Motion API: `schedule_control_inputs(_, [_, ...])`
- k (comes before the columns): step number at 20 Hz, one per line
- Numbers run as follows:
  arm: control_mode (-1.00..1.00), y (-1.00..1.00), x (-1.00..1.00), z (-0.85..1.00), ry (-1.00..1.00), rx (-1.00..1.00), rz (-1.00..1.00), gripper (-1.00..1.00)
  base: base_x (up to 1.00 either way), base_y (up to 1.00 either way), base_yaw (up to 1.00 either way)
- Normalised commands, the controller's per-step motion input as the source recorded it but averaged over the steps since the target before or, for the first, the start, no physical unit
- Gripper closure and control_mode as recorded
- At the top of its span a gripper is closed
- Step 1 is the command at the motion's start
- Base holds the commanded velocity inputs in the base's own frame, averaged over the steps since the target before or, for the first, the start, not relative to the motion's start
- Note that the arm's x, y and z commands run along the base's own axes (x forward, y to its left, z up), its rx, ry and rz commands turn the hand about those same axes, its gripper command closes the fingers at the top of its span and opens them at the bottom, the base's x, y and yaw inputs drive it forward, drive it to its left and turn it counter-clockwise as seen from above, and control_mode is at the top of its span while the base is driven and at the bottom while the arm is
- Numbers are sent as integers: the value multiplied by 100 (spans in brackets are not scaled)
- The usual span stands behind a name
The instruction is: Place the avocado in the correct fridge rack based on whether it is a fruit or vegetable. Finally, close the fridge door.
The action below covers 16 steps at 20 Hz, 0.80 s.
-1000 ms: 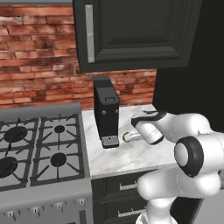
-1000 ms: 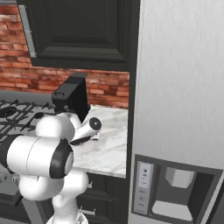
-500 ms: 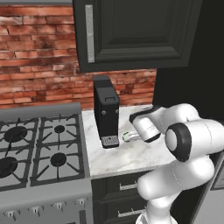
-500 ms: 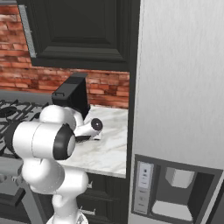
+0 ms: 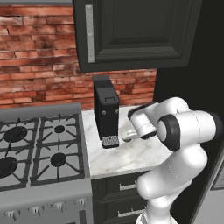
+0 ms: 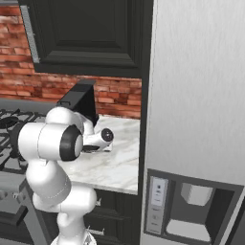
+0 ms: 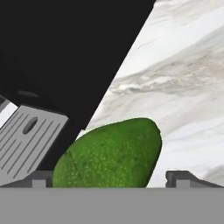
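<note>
You will find no readable text, label, brand, number or sign anywhere here: the small buttons on the fridge's dispenser panel (image 6: 157, 201) are too blurred to make out, and the black coffee machine (image 5: 106, 111) bears no legible marking.

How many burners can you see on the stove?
4 on the stove: back left, back right, front left, front right. More may lie past the picture's left edge.

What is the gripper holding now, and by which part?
Nothing is held yet. The gripper is open, and the avocado lies on the marble counter between its jaws.
</note>
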Motion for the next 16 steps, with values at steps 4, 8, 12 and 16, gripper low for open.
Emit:
schedule_control_inputs(4, [-100, 0, 19, -16, 0, 0, 0, -100, 0, 0, 0])
schedule_control_inputs(8, [-100, 0, 9, -32, 0, 0, 0, 100, 0, 0, 0])
schedule_control_inputs(12, [-100, 1, 5, -49, 0, 0, 0, 100, 0, 0, 0])
schedule_control_inputs(16, [-100, 1, 0, -21, 0, 0, 0, 100, 0, 0, 0])
